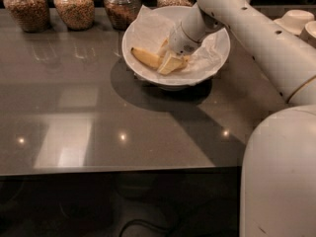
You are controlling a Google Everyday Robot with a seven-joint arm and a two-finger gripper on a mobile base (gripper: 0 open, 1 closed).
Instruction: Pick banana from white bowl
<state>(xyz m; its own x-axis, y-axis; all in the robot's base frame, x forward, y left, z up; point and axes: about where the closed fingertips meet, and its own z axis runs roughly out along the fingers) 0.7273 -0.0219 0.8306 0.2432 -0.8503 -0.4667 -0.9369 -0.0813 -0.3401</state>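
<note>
The white bowl (217, 58) stands at the back middle of the dark counter, lined with crumpled white paper. The yellow banana (144, 57) lies inside it, its left end pointing left and free. My gripper (169, 59) reaches down into the bowl from the upper right and sits on the banana's right half, hiding that part. The banana still rests on the paper.
Several glass jars of grains (74, 6) line the back edge, left of and behind the bowl. Small cream bowls (295, 19) stand at the back right. My arm and white body (279, 172) fill the right side. The counter's front edge (118, 171) runs below.
</note>
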